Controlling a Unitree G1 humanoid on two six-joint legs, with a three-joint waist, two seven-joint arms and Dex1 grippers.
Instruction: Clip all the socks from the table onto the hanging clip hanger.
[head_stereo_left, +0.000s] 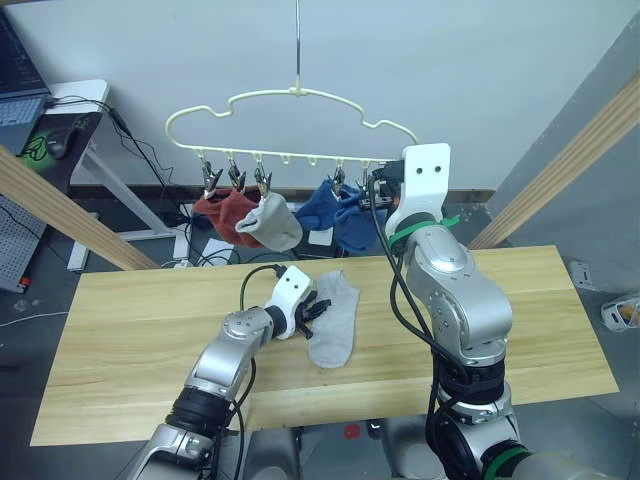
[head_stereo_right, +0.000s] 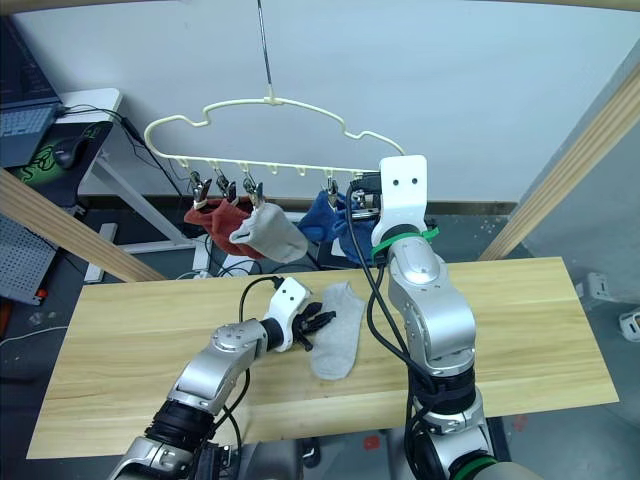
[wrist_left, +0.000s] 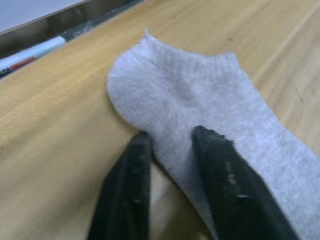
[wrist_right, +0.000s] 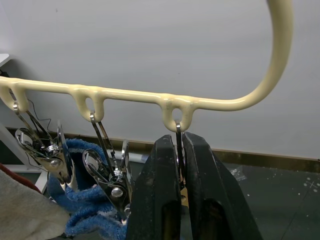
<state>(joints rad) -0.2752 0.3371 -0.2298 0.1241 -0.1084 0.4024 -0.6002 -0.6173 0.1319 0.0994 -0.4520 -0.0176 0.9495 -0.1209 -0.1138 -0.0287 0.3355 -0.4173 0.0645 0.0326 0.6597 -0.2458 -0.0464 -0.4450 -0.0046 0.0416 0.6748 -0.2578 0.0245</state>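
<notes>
One light grey sock (head_stereo_left: 335, 318) lies flat on the table (head_stereo_left: 130, 330). My left gripper (wrist_left: 172, 136) is open at its heel end, one finger (wrist_left: 225, 180) resting on the fabric and the other on the wood just beside its edge. The clip hanger (head_stereo_left: 300, 93) hangs above the table's far edge. On it hang two rust red socks (head_stereo_left: 225, 212), a grey sock (head_stereo_left: 272, 222) and two blue socks (head_stereo_left: 335, 212). My right gripper (wrist_right: 179, 150) is raised to the hanger's right end, shut on the last silver clip (wrist_right: 176, 131).
Two slanted wooden poles (head_stereo_left: 60, 205) (head_stereo_left: 570, 165) flank the table. A desk with a laptop (head_stereo_left: 20, 110) stands at the back left, with cables on the floor behind. The hanger's thin metal hook (head_stereo_left: 298, 40) rises straight up.
</notes>
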